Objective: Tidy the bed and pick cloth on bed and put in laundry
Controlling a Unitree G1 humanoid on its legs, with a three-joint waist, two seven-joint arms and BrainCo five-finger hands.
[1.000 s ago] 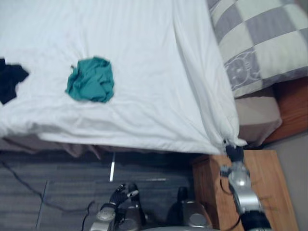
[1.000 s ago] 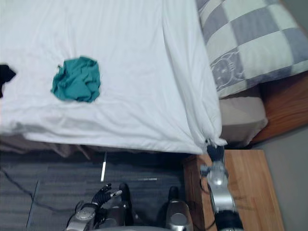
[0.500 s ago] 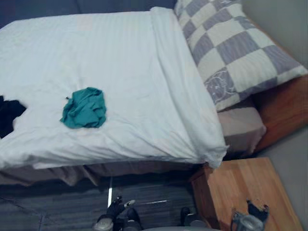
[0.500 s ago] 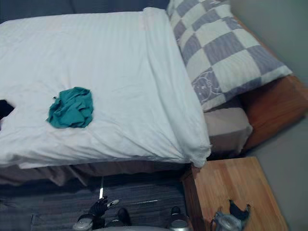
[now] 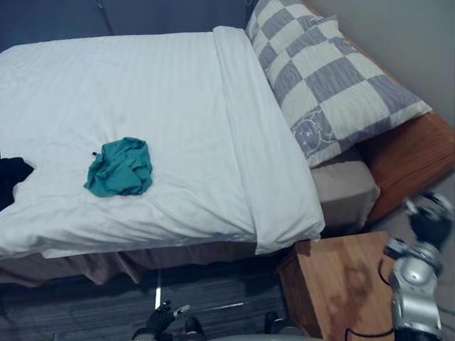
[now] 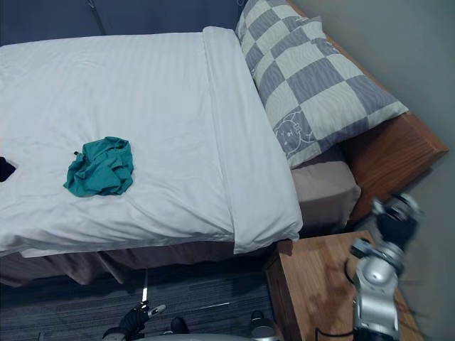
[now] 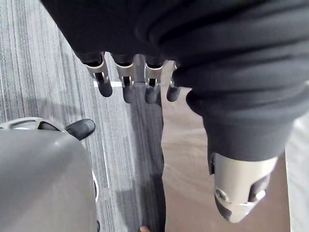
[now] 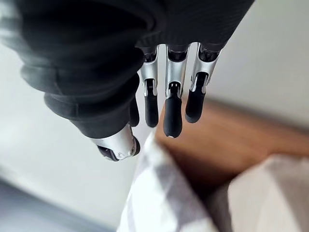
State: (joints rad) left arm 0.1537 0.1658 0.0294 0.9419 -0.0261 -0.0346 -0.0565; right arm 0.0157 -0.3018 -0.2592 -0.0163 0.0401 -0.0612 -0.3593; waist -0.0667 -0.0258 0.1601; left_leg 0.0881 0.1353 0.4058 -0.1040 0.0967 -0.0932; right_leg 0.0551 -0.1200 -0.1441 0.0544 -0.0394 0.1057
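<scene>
On the bed's white cover [image 5: 163, 78], a crumpled green cloth [image 5: 119, 168] lies near the front edge, with a black cloth [image 5: 11, 177] further left. The left robot hand [image 7: 127, 84] hangs released above the floor; the right robot hand [image 8: 173, 104], released and empty, is raised near the nightstand [image 5: 330, 284].

my right hand [image 5: 429, 217] is held up, fingers straight; my left hand [image 7: 126, 87] hangs low, fingers relaxed.

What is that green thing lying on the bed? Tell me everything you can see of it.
It is a teal-green cloth, soft fabric crumpled into a loose heap full of folds. It lies on the white duvet, toward its near edge, apart from a black cloth further left. Nothing else touches it.
</scene>
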